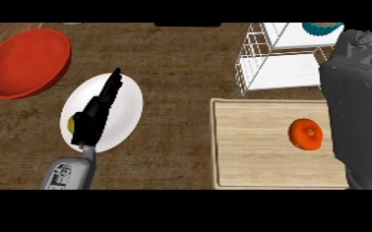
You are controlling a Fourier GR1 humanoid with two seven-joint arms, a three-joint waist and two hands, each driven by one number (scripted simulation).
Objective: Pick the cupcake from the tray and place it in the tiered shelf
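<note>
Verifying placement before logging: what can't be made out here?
Head view only:
1. cupcake on the shelf: cut off by the top edge.
2. yellow thing on the white plate: mostly under the left hand.
3. shelf's right side: behind the right forearm.

Tray [254,152] right of near plate [125,103], tiered shelf [285,72] just behind the tray.

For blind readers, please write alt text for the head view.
The right robot hand is beside a white wire shelf bearing a cupcake. An orange round object lies on the wooden tray; the left robot hand is over a white plate.
</note>
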